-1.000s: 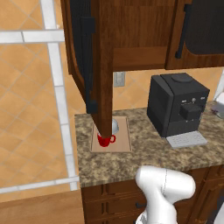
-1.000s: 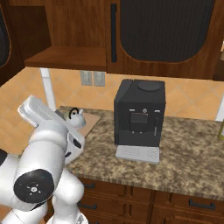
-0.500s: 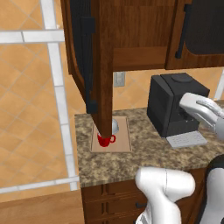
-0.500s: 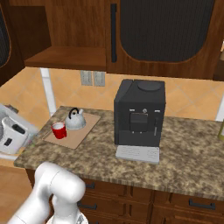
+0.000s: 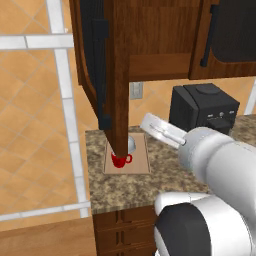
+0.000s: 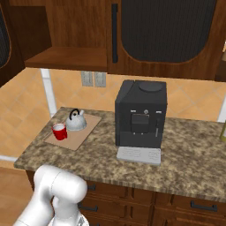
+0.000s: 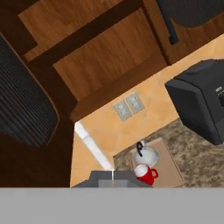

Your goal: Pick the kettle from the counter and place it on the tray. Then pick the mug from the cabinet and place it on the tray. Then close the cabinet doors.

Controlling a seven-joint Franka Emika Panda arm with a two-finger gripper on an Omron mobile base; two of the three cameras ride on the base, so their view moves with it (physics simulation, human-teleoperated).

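Observation:
The silver-grey kettle (image 6: 76, 122) and the red mug (image 6: 59, 131) stand side by side on the tan tray (image 6: 84, 132) at the left end of the granite counter (image 6: 185, 154). The cabinet (image 6: 66, 57) gapes above them with a bare shelf. Its left door (image 5: 107, 75) hangs open and hides most of the kettle (image 5: 131, 145) in the left base view; the right door (image 6: 167, 31) is closed. My gripper (image 7: 113, 179) is shut on nothing, up in the air looking down at the mug (image 7: 146, 174) and kettle (image 7: 145, 155). It hovers well short of the tray (image 5: 137, 162).
A large black coffee machine (image 6: 141, 117) stands mid-counter, right of the tray. Wall outlets (image 6: 93, 79) sit behind the kettle. The open door's black bar handle (image 5: 102, 75) faces the left base camera. Dark drawers (image 6: 194, 205) run under the counter.
My arm has swung widely across the base views, and the hand now hangs in front of the counter, well short of the tray. Kettle, mug, tray and doors have not moved.

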